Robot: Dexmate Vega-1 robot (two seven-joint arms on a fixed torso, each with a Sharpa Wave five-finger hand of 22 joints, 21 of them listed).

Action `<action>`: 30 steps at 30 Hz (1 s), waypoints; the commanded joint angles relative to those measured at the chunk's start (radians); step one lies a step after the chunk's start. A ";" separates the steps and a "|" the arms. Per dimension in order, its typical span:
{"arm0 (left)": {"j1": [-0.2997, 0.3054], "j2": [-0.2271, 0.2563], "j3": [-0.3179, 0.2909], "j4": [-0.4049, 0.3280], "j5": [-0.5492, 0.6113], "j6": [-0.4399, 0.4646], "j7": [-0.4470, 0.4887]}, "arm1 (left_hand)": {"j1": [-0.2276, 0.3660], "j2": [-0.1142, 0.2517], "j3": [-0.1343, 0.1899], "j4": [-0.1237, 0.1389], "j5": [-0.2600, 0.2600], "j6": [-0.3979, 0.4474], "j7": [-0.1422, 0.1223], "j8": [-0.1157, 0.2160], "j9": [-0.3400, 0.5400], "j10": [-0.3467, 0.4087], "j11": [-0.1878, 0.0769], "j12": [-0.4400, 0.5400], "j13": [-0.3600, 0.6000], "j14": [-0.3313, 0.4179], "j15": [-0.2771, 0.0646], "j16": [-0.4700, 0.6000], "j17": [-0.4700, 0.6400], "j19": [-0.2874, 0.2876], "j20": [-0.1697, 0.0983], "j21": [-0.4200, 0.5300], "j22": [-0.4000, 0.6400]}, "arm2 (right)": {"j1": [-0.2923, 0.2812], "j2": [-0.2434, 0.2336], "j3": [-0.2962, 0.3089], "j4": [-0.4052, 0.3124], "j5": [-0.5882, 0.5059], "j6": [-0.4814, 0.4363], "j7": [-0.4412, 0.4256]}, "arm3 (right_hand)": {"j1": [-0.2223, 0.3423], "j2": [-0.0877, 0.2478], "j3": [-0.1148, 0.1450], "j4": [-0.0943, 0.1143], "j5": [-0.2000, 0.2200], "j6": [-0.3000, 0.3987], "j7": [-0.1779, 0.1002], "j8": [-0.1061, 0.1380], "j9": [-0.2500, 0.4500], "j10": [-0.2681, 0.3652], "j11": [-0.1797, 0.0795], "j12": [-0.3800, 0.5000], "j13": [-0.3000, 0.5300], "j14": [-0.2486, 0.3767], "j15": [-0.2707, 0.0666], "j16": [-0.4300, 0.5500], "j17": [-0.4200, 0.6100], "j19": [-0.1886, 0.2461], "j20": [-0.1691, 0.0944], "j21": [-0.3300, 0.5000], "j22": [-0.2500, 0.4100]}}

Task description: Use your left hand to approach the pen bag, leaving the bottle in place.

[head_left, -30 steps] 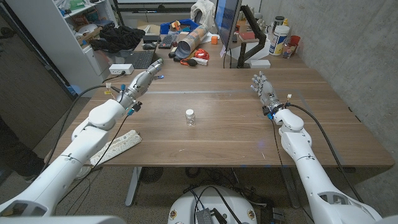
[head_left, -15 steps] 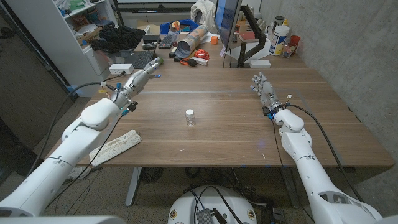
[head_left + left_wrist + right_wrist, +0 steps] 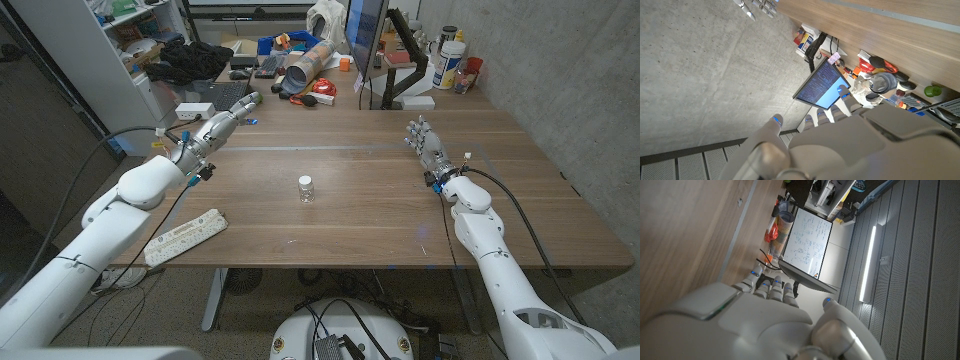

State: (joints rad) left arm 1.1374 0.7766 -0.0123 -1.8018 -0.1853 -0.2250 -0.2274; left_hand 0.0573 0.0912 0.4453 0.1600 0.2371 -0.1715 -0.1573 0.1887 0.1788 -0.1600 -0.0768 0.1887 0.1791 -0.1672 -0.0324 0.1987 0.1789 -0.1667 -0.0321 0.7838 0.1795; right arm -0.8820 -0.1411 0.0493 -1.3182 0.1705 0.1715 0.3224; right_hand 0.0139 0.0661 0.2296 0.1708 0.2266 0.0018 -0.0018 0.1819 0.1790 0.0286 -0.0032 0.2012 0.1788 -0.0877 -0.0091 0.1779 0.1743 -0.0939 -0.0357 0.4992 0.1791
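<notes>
Head view: bottle (image 3: 306, 188) upright mid-table; left robot hand (image 3: 213, 131) extended, empty; right robot hand (image 3: 424, 143) spread, empty.

You have nothing legible to go by here. The monitor (image 3: 823, 86) in your left wrist view is lit with rows of text, but they are too small to read. In the right wrist view, a whiteboard shows handwritten lines and figures, equally unreadable. The small bottle (image 3: 306, 188) on the table carries no label you can make out from the head view.
</notes>
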 commanded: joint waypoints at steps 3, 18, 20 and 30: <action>0.076 0.040 -0.068 -0.089 0.062 0.010 -0.006 | 0.007 0.025 -0.002 -0.002 0.006 -0.006 -0.003 0.000 0.005 -0.010 -0.001 -0.001 0.002 -0.042 -0.014 -0.003 0.006 -0.115 -0.007 -0.004 0.002 | -0.005 -0.008 0.007 -0.005 0.005 0.000 0.007 | 0.003 0.071 0.001 -0.002 0.003 0.009 -0.001 0.007 0.003 0.009 0.004 0.003 0.003 -0.006 -0.002 0.006 0.003 -0.002 -0.030 -0.005 0.005; 0.169 0.076 -0.169 -0.203 0.173 0.042 -0.037 | 0.005 0.024 -0.005 -0.001 0.006 -0.012 -0.003 -0.002 0.005 -0.018 -0.004 -0.002 0.003 -0.051 -0.015 -0.005 0.006 -0.121 -0.005 -0.011 0.002 | -0.002 -0.011 0.009 0.004 0.008 0.010 0.017 | 0.003 0.071 0.001 -0.003 0.003 0.008 -0.002 0.006 0.003 0.009 0.004 0.003 0.003 -0.006 -0.001 0.006 0.003 -0.001 -0.030 -0.007 0.005; 0.181 0.073 -0.184 -0.215 0.181 0.043 -0.042 | 0.004 0.024 -0.005 0.000 0.006 -0.012 -0.003 -0.002 0.005 -0.017 -0.005 -0.002 0.003 -0.052 -0.015 -0.005 0.006 -0.121 -0.005 -0.011 0.003 | -0.002 -0.011 0.009 0.004 0.009 0.010 0.018 | 0.003 0.071 0.001 -0.003 0.003 0.008 -0.001 0.006 0.003 0.008 0.004 0.003 0.003 -0.006 -0.001 0.006 0.003 -0.001 -0.029 -0.007 0.005; 0.245 0.058 -0.255 -0.279 0.238 0.046 -0.076 | 0.004 0.024 -0.006 0.000 0.006 -0.011 -0.003 -0.001 0.005 -0.015 -0.004 0.001 0.003 -0.051 -0.016 -0.004 0.006 -0.118 -0.005 -0.013 0.003 | -0.003 -0.014 0.009 0.005 0.012 0.018 0.024 | 0.003 0.071 0.000 -0.003 0.003 0.008 -0.001 0.006 0.003 0.009 0.005 0.003 0.003 -0.006 -0.001 0.006 0.003 0.000 -0.028 -0.009 0.005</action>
State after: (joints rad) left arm 1.3187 0.8428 -0.1982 -2.0161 -0.0068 -0.1877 -0.2716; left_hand 0.0573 0.0912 0.4424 0.1572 0.2371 -0.1714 -0.1573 0.1887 0.1788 -0.1653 -0.0822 0.1887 0.1790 -0.1672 -0.0324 0.1987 0.1789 -0.1667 -0.0321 0.7723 0.1792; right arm -0.8851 -0.1524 0.0574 -1.3162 0.1790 0.1817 0.3405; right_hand 0.0139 0.0661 0.2296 0.1708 0.2266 0.0018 -0.0018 0.1819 0.1790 0.0286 -0.0032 0.2012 0.1788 -0.0876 -0.0091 0.1779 0.1743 -0.0939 -0.0357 0.4915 0.1791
